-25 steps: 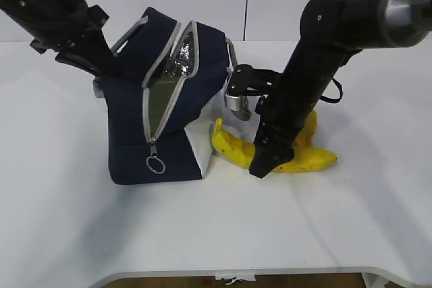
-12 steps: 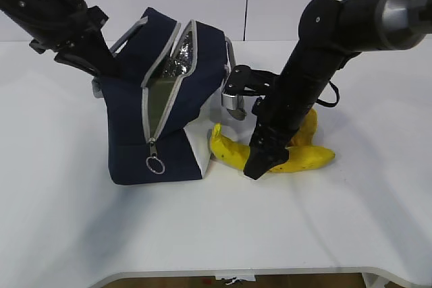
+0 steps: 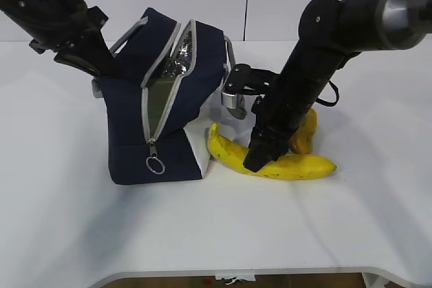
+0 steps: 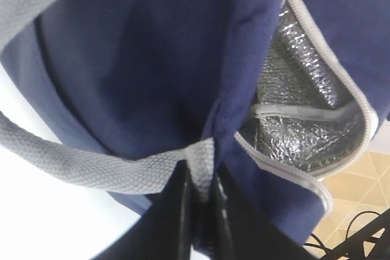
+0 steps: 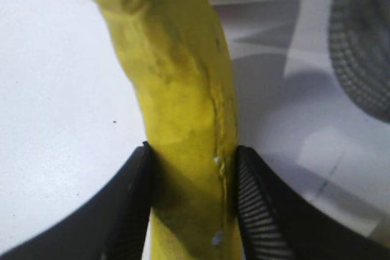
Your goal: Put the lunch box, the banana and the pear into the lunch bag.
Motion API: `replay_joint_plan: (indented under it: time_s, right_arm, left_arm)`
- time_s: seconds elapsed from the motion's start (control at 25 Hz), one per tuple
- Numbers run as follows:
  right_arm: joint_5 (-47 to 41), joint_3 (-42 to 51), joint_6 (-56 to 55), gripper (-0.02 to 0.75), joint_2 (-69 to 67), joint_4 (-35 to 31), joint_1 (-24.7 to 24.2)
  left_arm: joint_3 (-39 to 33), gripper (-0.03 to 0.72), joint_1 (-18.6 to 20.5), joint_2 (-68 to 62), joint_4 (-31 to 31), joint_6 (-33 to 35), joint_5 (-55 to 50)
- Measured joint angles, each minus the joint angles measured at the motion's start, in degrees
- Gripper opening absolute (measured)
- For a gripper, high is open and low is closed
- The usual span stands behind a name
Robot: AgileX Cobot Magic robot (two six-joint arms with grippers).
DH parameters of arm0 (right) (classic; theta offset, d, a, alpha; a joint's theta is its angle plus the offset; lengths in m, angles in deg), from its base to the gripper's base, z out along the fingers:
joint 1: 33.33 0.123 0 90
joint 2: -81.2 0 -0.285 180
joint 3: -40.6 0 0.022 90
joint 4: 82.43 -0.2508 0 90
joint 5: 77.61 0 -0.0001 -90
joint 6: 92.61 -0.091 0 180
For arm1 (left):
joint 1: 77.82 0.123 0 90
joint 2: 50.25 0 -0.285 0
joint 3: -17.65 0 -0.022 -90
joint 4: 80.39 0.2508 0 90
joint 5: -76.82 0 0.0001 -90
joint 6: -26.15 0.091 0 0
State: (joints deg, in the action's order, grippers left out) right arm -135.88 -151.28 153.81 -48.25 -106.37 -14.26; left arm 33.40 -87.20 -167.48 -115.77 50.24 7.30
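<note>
The navy lunch bag (image 3: 128, 133) stands left of centre with its zipper open. The sage-green lid of the lunch box (image 3: 162, 102) shows inside the opening. My left gripper (image 4: 200, 181) is shut on the bag's grey webbing handle (image 4: 91, 165), beside the silver lining (image 4: 298, 89). The yellow banana (image 3: 297, 165) lies on the table just right of the bag. My right gripper (image 3: 256, 156) reaches down onto it, both pads pressed against the sides of the banana (image 5: 183, 120). The orange-yellow pear (image 3: 305, 133) sits behind the banana, partly hidden by the right arm.
The white table's front edge (image 3: 236, 271) runs along the bottom of the exterior view. The bag's white end panel (image 3: 199, 143) faces the banana's stem end. A ring pull (image 3: 156, 164) hangs from the zipper on the bag's front.
The right gripper's jaws have closed in on the banana. The banana has turned and slid a little, uncovering more of the pear. The left arm and the bag have not moved.
</note>
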Motion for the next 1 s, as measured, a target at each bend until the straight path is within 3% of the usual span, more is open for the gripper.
replay_joint_plan:
  time_s: [0.32,0.6,1.0]
  right_arm:
    - [-9.9,-6.8,-4.0,0.309,-0.2,0.2,0.0]
    - [-11.3,-11.2,-19.9,0.309,-0.2,3.4,0.0]
    - [-11.5,-11.0,-32.0,0.308,3.7,5.8,0.0]
  left_arm:
    - [0.0,0.015,0.0,0.0,0.1,0.0,0.0]
    - [0.0,0.015,0.0,0.0,0.2,0.0,0.0]
    - [0.0,0.015,0.0,0.0,0.4,0.0,0.0]
